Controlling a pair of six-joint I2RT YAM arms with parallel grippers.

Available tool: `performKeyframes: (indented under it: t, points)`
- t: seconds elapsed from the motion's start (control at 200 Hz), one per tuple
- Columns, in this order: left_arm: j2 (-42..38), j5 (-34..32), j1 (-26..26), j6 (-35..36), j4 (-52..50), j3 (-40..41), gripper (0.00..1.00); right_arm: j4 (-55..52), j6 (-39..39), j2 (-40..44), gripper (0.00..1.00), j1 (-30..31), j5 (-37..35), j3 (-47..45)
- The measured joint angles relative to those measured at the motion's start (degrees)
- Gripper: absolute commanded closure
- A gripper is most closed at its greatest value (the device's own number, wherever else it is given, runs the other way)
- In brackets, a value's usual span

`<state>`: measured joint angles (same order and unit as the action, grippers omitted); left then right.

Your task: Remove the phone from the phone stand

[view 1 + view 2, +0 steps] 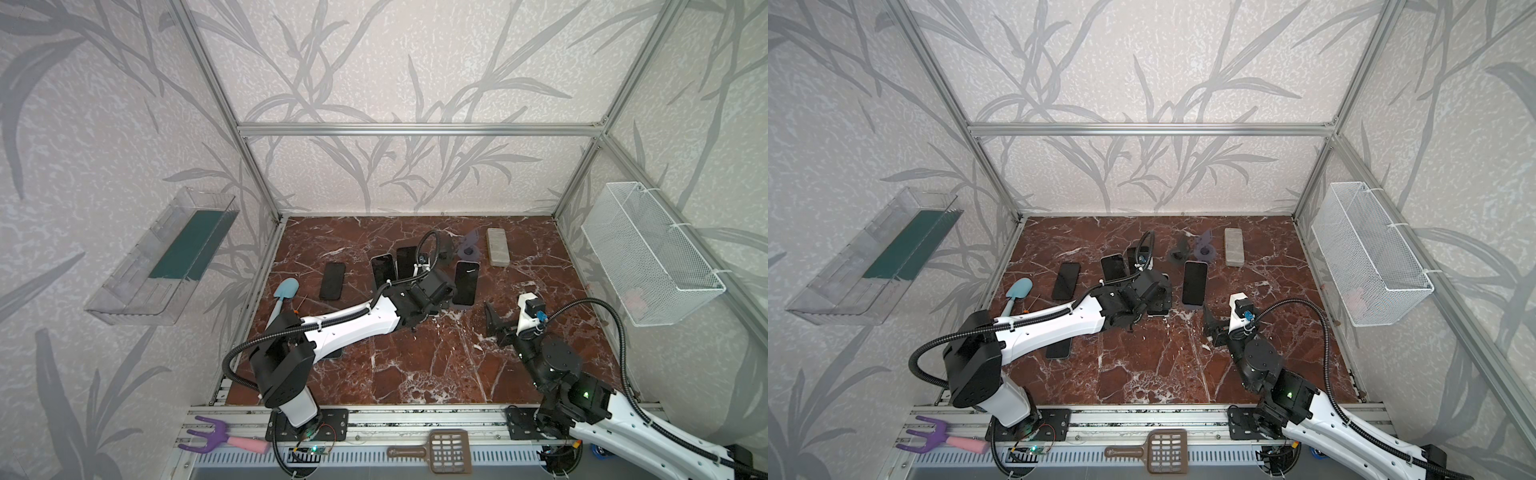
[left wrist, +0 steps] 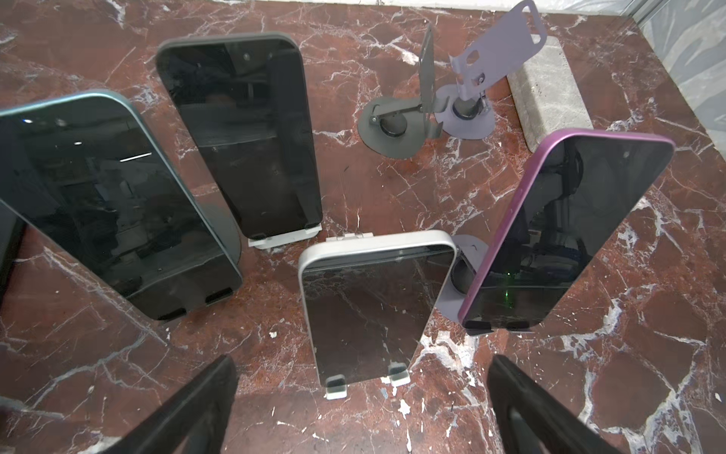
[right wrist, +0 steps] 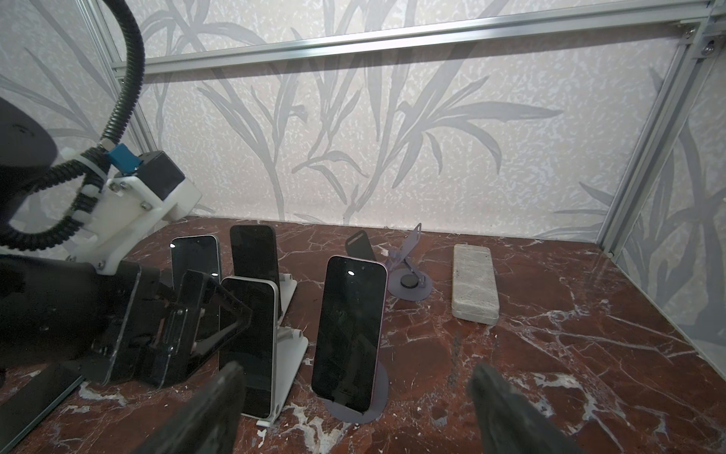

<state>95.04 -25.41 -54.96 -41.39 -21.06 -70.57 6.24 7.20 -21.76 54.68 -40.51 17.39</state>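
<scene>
Several dark-screened phones lean on stands on the marble floor. In the left wrist view a silver-edged phone (image 2: 373, 306) rests on a white stand (image 2: 337, 387), straight ahead of my left gripper (image 2: 361, 412). That gripper is open, its black fingers (image 2: 196, 408) wide apart and short of the phone. A purple-edged phone (image 2: 565, 232) on a lilac round-based stand (image 3: 355, 410) sits beside it. My right gripper (image 3: 357, 412) is open and empty, facing that purple phone (image 3: 349, 330). Both top views show the left gripper (image 1: 436, 286) among the phones and the right gripper (image 1: 496, 324) nearer the front.
A teal-edged phone (image 2: 110, 204) and a dark phone (image 2: 243, 133) stand further back. Two empty stands (image 2: 393, 125) and a grey block (image 2: 546, 90) are at the rear. A phone (image 1: 332, 281) lies flat beside a blue trowel (image 1: 286, 291). A wire basket (image 1: 648, 253) hangs on the right wall.
</scene>
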Motion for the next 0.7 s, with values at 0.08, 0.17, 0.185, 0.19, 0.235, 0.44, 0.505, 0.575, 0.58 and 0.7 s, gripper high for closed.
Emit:
performKeyframes:
  t: [0.08, 0.17, 0.185, 0.19, 0.235, 0.44, 0.505, 0.575, 0.58, 0.7]
  points:
    - [1.2, 0.4, 0.0, 0.0, 0.1, -0.8, 0.01, 0.0, 0.0, -0.3, 0.1, 0.0, 0.0, 0.0]
    - [2.8, 1.0, 0.0, 0.4, 0.1, -1.4, 0.01, 0.0, 0.0, -0.4, 0.1, 0.0, 0.0, 0.0]
    - [3.1, 1.1, 0.0, 0.4, 0.2, -1.4, 0.01, 0.0, 0.0, -0.4, 0.1, 0.0, 0.0, 0.0]
    - [3.2, 1.1, 0.0, 0.4, 0.2, -1.4, 0.01, 0.0, 0.0, -0.4, 0.11, 0.0, 0.0, 0.0]
    - [3.8, 1.3, 0.0, 0.6, 0.1, -1.4, 0.01, 0.0, -0.1, -0.4, 0.1, 0.0, 0.0, 0.0]
    - [5.5, 1.0, 0.0, 1.0, 0.1, -1.4, 0.01, 0.0, -0.2, -0.5, 0.1, 0.0, 0.0, 0.0]
    - [5.9, 1.0, 0.0, 1.5, 0.3, -1.4, 0.01, 0.0, -0.2, -0.6, 0.1, 0.0, 0.0, 0.0]
    - [6.7, 0.9, 0.0, 2.4, 0.5, -1.5, 0.02, 0.0, -0.2, -1.0, 0.1, 0.0, 0.0, 0.0]
    - [6.8, 0.8, 0.0, 2.4, 0.5, -1.5, 0.02, 0.0, -0.2, -1.0, 0.1, 0.0, 0.0, 0.0]
    - [8.3, 0.2, 0.0, 3.8, 0.9, -1.6, 0.05, 0.0, -0.3, -1.7, 0.1, 0.0, 0.0, 0.0]
